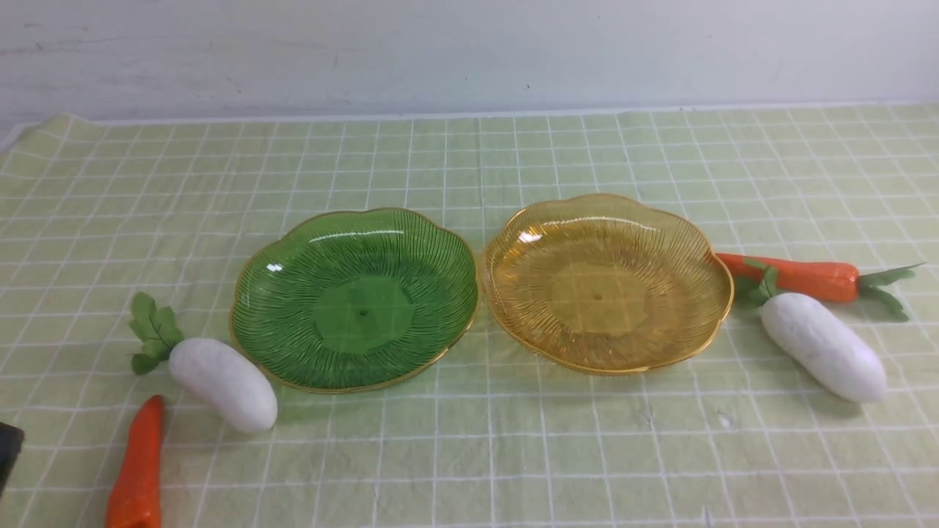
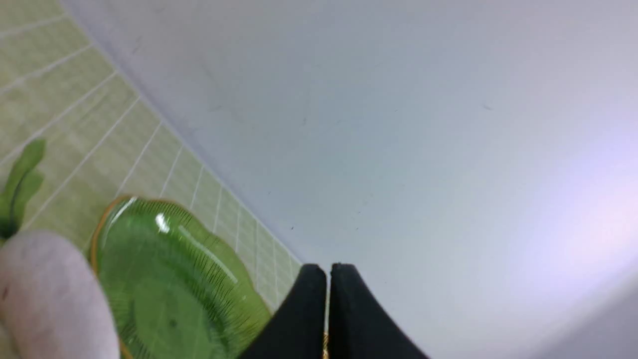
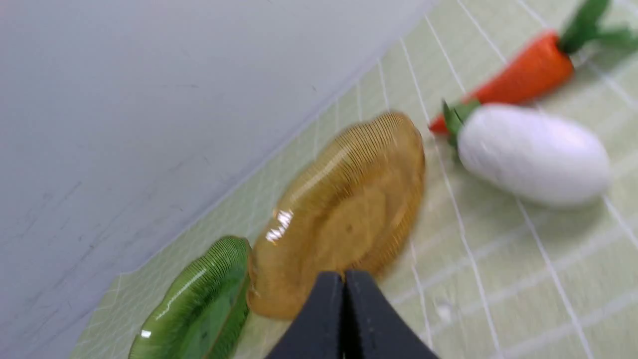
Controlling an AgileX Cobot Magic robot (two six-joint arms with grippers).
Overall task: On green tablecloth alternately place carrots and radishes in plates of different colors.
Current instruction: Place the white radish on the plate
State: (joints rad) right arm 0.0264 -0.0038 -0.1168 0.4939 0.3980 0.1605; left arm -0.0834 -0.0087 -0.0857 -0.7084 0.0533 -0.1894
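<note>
Wall [image 1: 469, 51]: pale grey-white, matte, plain. Faint scuffs, hairline scratches and a few small dark specks. Spans the full rear of the scene. Lighting: soft, even, slightly cool.

left carrot [image 1: 138, 466] runs off the front view's lower edge — leaves hidden.

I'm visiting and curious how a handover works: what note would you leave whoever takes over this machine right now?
Left gripper: shut, empty.
Right gripper: shut, empty.
Green plate and amber plate: side by side, both empty.
Left radish, left carrot: on the green tablecloth left of the green plate.
Right radish, right carrot: right of the amber plate.
Done: nothing placed. Left: all four vegetables.
</note>
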